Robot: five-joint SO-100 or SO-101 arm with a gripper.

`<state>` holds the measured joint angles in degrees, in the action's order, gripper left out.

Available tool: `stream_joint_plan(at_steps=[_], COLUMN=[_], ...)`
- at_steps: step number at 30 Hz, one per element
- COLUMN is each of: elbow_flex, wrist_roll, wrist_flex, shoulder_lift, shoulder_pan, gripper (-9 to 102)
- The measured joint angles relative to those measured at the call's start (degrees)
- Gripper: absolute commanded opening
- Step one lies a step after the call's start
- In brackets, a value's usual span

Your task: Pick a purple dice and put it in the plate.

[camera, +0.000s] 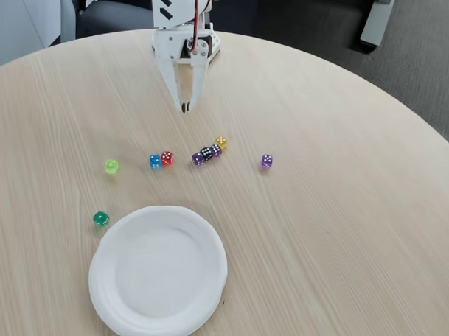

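A round, pale wood-grain desk [345,230] fills the fixed view, with dark floor and a chair base beyond its far edge. No readable writing shows on anything; the dice carry only white pips. Taking the plate [160,318] as landmark, a plain white disc with a shallow raised rim at the near edge, a row of small dice lies beyond it. The purple dice [197,158], a tiny deep violet translucent cube, sits beyond the plate's right part, touching a black die [207,152], then a pinker purple die [216,150] and a yellow die [221,142]. Another pinkish purple die [266,161] lies apart, farther right. Red [166,158], blue [155,161] and lime [111,166] dice lie beyond the plate's left; a green die [101,218] is just beside its left rim. The white pincer [185,107] hangs tips down beyond the purple dice, nearly closed and empty.
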<state>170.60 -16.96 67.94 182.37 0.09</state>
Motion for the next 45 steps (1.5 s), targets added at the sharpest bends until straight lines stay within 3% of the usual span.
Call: stream_joint_plan(at_steps=[12, 15, 25, 45], elbow_flex=[0.00, 0.00, 0.00, -8.70], wrist_roll=[1.76, 1.85, 1.14, -8.09], wrist_flex=[0.00, 0.00, 0.00, -0.09], shoulder_lift=[0.00, 0.00, 0.00, -6.94], shoulder_pan=[0.00, -0.09, 0.62, 0.70], gripper=[5, 0, 0, 0])
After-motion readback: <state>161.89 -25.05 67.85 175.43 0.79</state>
